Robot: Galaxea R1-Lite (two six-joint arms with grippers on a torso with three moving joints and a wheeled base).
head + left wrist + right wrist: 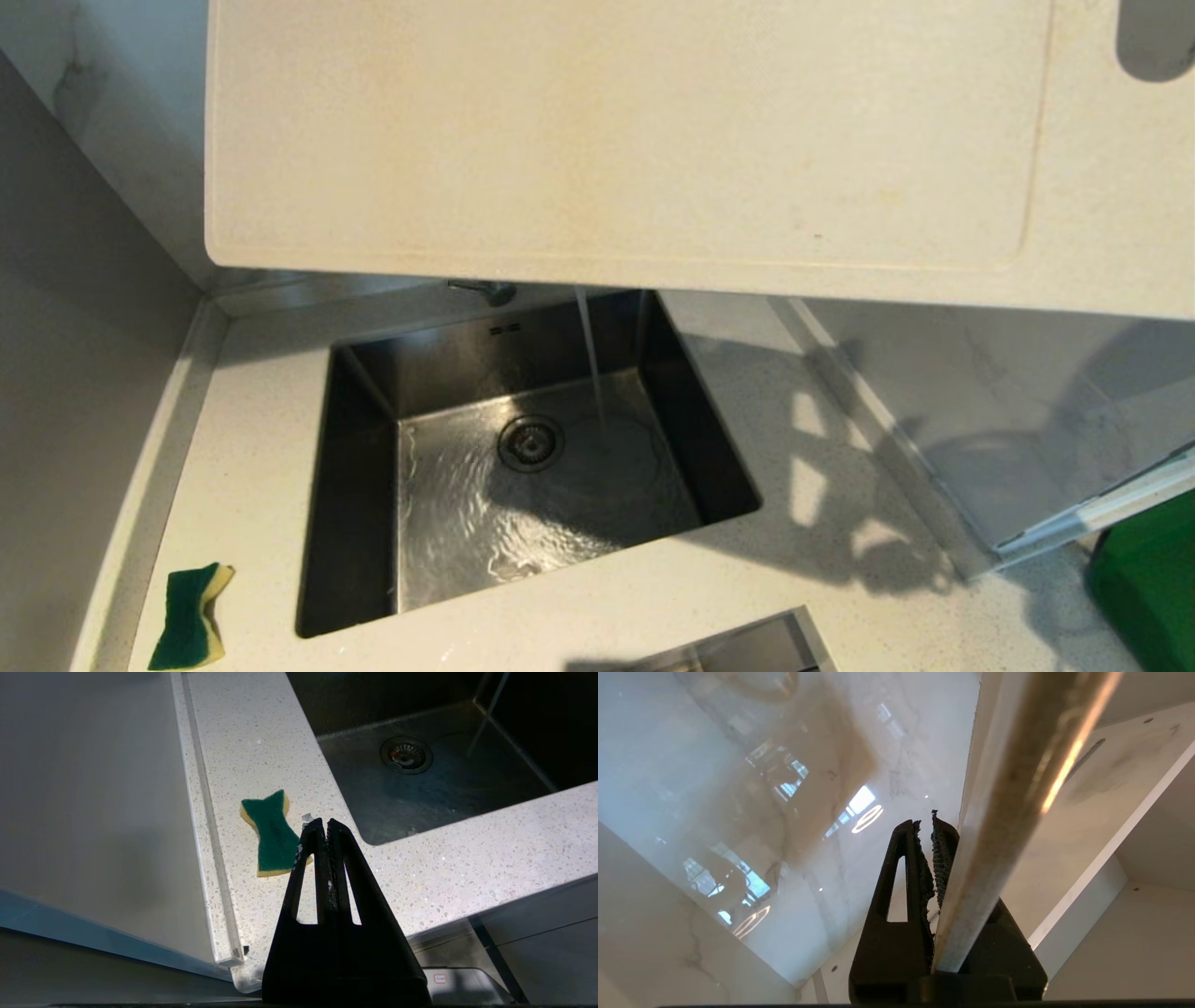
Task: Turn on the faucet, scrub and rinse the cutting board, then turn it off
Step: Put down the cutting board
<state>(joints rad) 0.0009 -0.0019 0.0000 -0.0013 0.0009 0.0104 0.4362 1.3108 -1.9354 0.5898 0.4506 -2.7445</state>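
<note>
The cream cutting board (616, 140) is held up in the air and fills the top of the head view, its handle hole (1158, 42) at the far right. The right wrist view shows the board (1004, 812) edge-on, with my right gripper (924, 823) shut on it near the base of the fingers. The board hides most of the faucet (483, 289); only a chrome piece shows under its lower edge. A thin stream of water (592, 364) falls into the steel sink (355, 485). My left gripper (325, 822) hangs shut and empty over the counter's front edge.
A green and yellow sponge (191, 616) lies on the speckled countertop left of the sink, just beyond my left gripper; the left wrist view shows the sponge (273, 833) too. Water ripples around the drain (530, 442). A green object (1148, 588) sits at the far right.
</note>
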